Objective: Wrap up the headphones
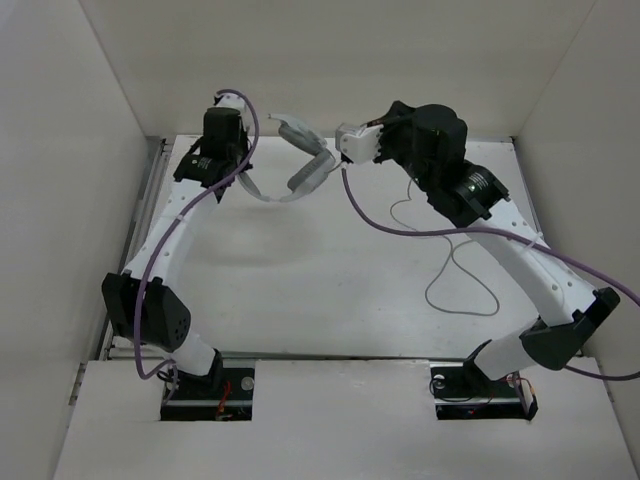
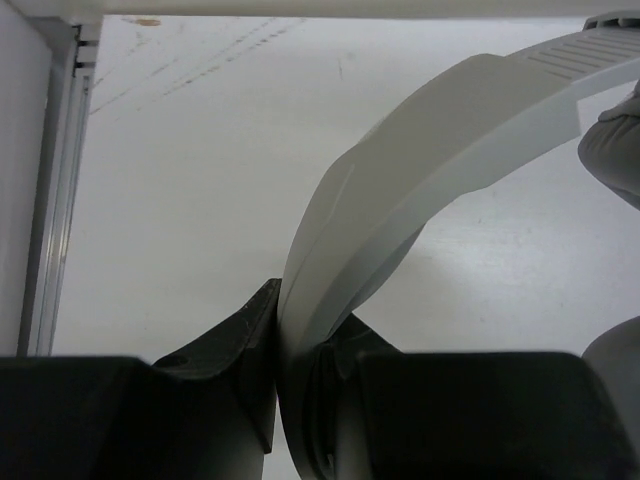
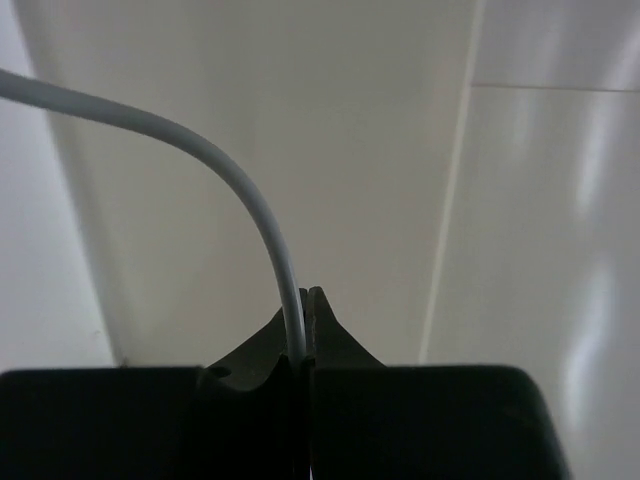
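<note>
My left claw grips the headphones by the headband; my right claw pinches their thin cable.

no readable text, labels, numbers – none on any surface in view.

the table middle between the left arm and the right arm gives free passage. at the far side the headphones hang across the gap. their cable lies looped beside the right arm.
</note>
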`<state>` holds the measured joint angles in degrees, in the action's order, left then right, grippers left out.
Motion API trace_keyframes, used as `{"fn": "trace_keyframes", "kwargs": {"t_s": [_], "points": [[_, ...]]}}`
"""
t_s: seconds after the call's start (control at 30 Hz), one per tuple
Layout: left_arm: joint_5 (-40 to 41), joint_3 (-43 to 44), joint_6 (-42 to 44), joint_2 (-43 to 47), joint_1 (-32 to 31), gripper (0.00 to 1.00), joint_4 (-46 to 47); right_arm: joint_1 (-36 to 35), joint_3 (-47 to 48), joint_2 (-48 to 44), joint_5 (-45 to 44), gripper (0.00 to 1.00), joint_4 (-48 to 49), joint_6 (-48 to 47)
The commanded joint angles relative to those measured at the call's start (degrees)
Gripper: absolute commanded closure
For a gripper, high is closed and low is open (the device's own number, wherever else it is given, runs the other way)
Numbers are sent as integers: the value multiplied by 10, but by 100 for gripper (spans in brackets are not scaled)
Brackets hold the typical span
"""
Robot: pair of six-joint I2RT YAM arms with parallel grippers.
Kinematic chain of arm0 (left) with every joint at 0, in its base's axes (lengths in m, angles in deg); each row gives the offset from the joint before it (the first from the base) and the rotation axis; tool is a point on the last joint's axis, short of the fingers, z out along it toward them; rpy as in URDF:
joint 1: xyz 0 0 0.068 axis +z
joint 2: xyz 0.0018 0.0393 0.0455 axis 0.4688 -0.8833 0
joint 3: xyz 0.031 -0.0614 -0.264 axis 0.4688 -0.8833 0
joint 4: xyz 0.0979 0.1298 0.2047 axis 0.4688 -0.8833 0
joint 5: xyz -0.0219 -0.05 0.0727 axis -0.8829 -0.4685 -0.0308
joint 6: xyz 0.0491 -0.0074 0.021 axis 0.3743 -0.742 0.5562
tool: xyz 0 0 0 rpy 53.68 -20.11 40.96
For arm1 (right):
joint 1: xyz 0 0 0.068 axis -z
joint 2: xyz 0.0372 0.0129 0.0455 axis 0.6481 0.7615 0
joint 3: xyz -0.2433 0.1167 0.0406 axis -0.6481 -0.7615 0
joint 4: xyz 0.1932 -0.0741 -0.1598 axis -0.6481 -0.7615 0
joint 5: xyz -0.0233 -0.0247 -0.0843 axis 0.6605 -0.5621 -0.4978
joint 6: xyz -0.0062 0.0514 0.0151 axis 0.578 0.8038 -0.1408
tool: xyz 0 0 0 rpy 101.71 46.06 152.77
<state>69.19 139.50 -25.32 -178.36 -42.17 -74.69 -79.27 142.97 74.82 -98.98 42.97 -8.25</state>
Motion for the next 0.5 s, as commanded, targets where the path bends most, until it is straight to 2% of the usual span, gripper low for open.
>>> {"fn": "trace_keyframes", "kwargs": {"t_s": [0.0, 0.17, 0.33, 0.47], "points": [[-2, -6, 19, 19, -54, 100, 49, -31, 62, 8, -23, 100, 113, -72], [-19, -25, 49, 19, -126, 100, 46, -70, 94, 48, 14, 100, 193, -87], [-33, -21, 63, 42, -173, 100, 44, -76, 81, 63, 30, 100, 187, -12], [-43, -19, 65, 67, -180, 100, 36, -59, 53, 50, 43, 100, 164, 42]]}}
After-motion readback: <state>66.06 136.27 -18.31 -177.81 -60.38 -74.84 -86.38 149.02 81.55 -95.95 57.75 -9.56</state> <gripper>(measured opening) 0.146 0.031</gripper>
